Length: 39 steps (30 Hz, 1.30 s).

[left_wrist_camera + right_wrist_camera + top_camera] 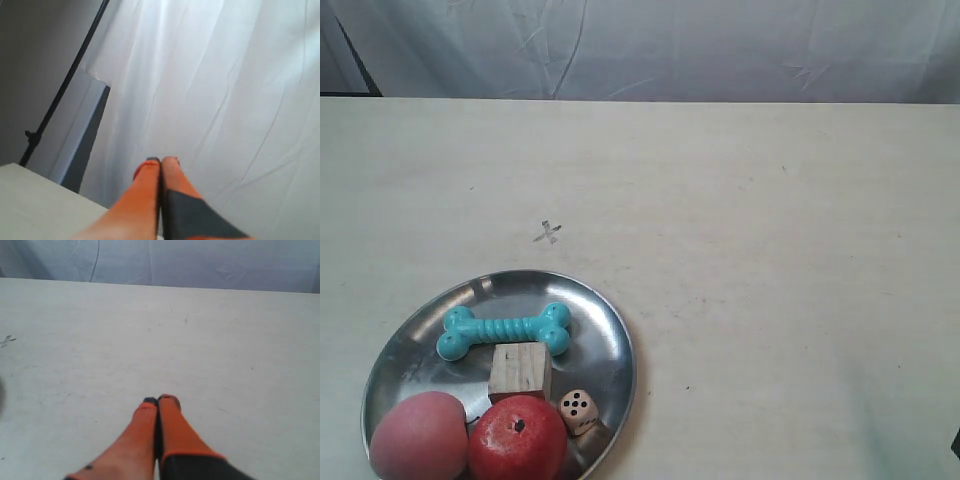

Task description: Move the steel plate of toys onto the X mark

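Nearest, the red apple (518,438) and pink ball (418,436) crowd the steel plate (592,308), which lies near the X mark (548,233), not on it. The left gripper (161,161) and right gripper (159,400) are pressed closed, empty. Plate judged rigid, slippery, load apt to roll; take by the rim

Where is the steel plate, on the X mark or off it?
Off it: the steel plate sits apart from the X mark, a gap between them.

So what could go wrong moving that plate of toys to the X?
The red apple and pink ball sit loose near the low rim of the steel plate; a tilt or jerk could roll them off. The X mark is faint, and the plate would cover it, so centring may slip.
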Tool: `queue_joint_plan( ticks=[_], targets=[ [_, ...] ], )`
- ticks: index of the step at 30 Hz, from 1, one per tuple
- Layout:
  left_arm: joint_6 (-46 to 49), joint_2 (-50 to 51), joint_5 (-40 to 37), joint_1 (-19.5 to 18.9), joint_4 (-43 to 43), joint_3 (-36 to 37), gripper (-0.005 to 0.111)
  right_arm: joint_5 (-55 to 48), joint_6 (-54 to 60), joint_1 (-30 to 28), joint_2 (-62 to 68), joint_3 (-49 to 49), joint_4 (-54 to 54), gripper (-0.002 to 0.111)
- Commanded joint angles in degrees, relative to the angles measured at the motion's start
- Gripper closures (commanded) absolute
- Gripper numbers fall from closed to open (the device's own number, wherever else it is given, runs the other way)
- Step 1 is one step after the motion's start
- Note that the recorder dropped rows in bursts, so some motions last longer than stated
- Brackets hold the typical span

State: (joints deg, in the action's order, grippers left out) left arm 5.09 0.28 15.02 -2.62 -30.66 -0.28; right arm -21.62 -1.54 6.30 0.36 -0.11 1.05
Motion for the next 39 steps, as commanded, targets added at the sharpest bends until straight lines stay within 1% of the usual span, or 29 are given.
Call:
queue_joint_plan(
  ticks=[1,2,5,8,10,12,13,15,17,19,20,23,26,28,30,31,34,36,37,39],
  targets=[
    [-3.47,-0.28,-0.29,-0.15,-11.15,0.28,0.106,3.79,-0.02,-0.30,-0.36,0.11,-1.97,0.108],
    [-3.76,-0.28,-0.60,-0.15,-11.75,0.28,0.106,7.82,-0.02,-0.30,-0.36,0.11,-1.64,0.108],
    [-5.09,-0.28,-2.79,-0.15,-12.06,0.28,0.106,27.69,-3.29,-0.30,-0.36,0.11,13.38,0.108],
    [-5.09,-0.28,-4.10,-0.15,-11.38,-0.78,0.106,38.24,-3.29,-0.30,-0.36,0.11,18.88,0.108],
    [-5.09,-0.28,-4.63,-0.15,-8.62,-2.62,0.106,41.58,-3.29,-0.30,-0.36,0.11,23.27,0.108],
    [-5.09,-0.28,-4.63,-0.15,-5.04,-4.61,0.106,41.52,-4.93,-0.30,-0.36,0.11,28.85,0.108],
    [-5.09,-0.28,-4.67,-0.15,-4.19,-5.44,0.106,41.41,-6.28,-0.30,-0.36,0.11,31.87,0.108],
    [-5.09,1.42,-5.02,-0.15,-4.30,-7.53,0.106,41.42,-5.48,-0.30,-0.36,-0.18,34.58,0.108],
    [-5.09,5.53,-6.21,-0.15,-4.35,-10.00,0.107,38.38,-2.67,-0.30,1.78,-2.45,35.78,0.109],
    [-5.09,10.99,-6.60,-0.15,-3.12,-13.67,0.107,34.83,3.61,-0.30,6.33,-6.50,36.65,0.109],
    [-5.09,14.65,-6.86,-0.15,-0.95,-16.07,0.107,33.74,7.87,-0.30,9.81,-9.42,37.33,0.109],
    [-2.66,27.01,-9.61,-0.15,9.15,-24.73,0.107,33.49,21.47,-0.30,23.11,-20.26,40.87,0.109],
    [-2.66,41.70,-17.39,-0.15,18.90,-35.58,0.107,29.68,35.39,-0.30,40.64,-32.56,45.53,0.109],
    [-2.66,52.31,-26.47,-0.15,24.36,-43.79,0.107,23.56,41.27,-0.56,51.41,-40.80,47.22,0.109],
    [-2.66,62.24,-35.65,-0.15,27.60,-50.97,0.107,15.42,42.02,-1.74,63.32,-49.57,46.39,0.109],
    [-2.52,66.66,-40.65,-0.15,27.86,-53.97,0.107,12.19,42.02,-2.36,67.82,-53.58,45.78,0.109],
    [-1.10,76.89,-54.16,-0.15,27.96,-59.40,0.107,3.57,40.38,-3.73,83.14,-62.83,42.30,0.109],
    [-0.56,81.85,-59.44,-0.15,27.48,-60.41,0.107,-1.41,34.18,-4.76,91.85,-67.91,37.82,0.109],
    [0.08,83.28,-60.81,-0.15,27.10,-60.41,0.107,-3.56,31.08,-5.22,94.97,-69.74,34.57,0.109],
    [0.19,85.87,-63.15,-0.15,27.08,-60.41,0.107,-10.31,21.36,-6.22,101.69,-73.70,29.18,0.109]
  ],
)
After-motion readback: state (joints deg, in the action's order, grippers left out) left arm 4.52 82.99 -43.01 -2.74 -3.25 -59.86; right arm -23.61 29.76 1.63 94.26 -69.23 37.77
